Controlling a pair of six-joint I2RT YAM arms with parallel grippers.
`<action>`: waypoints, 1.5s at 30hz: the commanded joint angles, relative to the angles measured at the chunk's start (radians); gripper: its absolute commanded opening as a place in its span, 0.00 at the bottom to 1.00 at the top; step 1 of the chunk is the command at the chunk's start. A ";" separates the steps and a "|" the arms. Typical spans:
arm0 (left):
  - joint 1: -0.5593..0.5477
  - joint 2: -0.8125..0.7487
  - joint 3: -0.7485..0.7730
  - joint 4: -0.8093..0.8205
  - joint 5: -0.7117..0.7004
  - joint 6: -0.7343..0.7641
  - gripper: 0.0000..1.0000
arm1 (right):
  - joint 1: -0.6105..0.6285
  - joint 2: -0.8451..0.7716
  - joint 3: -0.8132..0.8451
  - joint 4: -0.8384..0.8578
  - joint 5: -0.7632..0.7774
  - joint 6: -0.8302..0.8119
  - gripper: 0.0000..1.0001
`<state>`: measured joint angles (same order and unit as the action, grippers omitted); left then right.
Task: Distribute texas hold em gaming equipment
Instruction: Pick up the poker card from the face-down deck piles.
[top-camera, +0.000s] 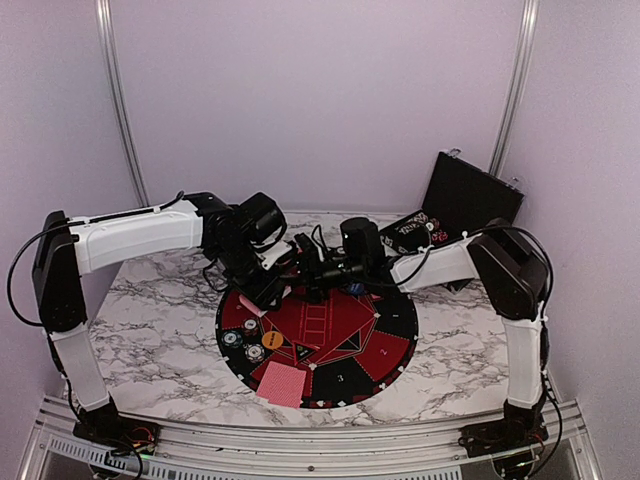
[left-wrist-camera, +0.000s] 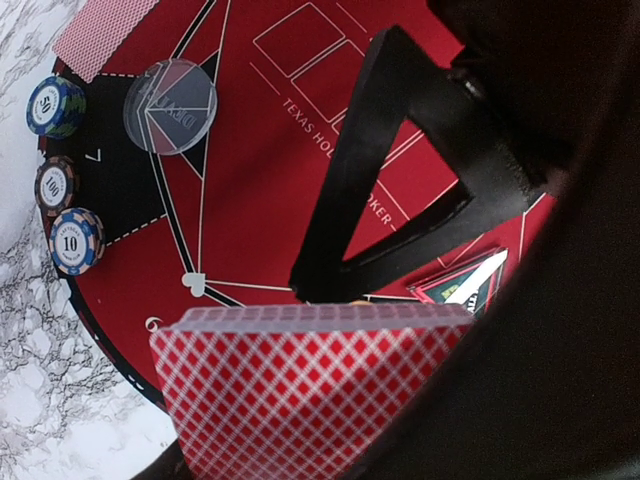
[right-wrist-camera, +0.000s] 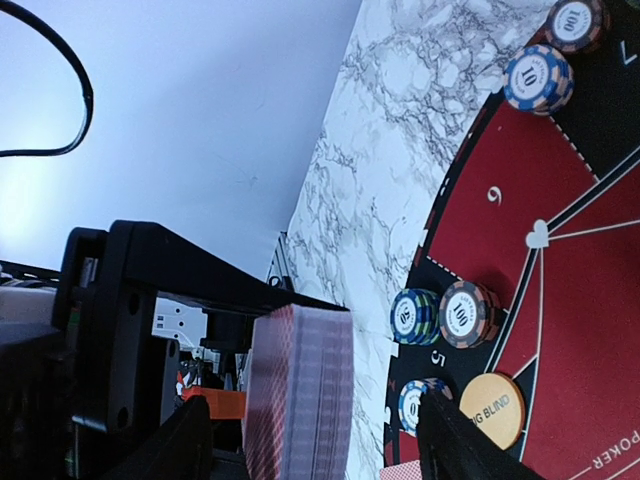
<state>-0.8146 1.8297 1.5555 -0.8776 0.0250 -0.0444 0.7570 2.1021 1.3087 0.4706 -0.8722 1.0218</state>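
Dealing looks to be the step in hand: the left tool (top-camera: 262, 292) is clamped on a thick deck of pink-red-backed playing cards (left-wrist-camera: 310, 390), held in the air above the far left part of the big round red-and-black felt mat (top-camera: 395, 320), which lies on the white marble-patterned desk (top-camera: 160, 320). The right tool (right-wrist-camera: 312, 402) faces it with its jaws standing wide, one finger to each side of the deck and, as far as its wrist view shows, touching neither face. A small pile of the same red-backed cards (top-camera: 282, 383) already lies at the mat's near rim, close to stacks of dark-and-white-edged poker chips (left-wrist-camera: 76, 240) and an orange round Big Blind disc (left-wrist-camera: 170, 105). The next move probably calls for the right tool to nip only the outermost card and slide it off without dragging its neighbours. The deck stands on edge rather than flat, its patterned back turned to the left wrist camera and its stacked edges toward the right one. Its lower part is cut off, so I cannot tell which way its long axis runs.
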 joint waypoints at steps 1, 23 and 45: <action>-0.009 0.008 0.032 -0.018 0.000 0.008 0.28 | 0.021 0.035 0.063 0.004 0.000 -0.002 0.68; -0.008 -0.010 0.017 -0.020 -0.019 0.008 0.28 | -0.014 0.005 0.038 -0.102 0.055 -0.094 0.49; -0.005 -0.010 0.002 -0.020 -0.020 0.003 0.28 | -0.038 -0.065 -0.003 -0.075 0.049 -0.089 0.57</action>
<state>-0.8185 1.8305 1.5570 -0.8894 0.0086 -0.0414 0.7288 2.0884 1.3109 0.3882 -0.8276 0.9409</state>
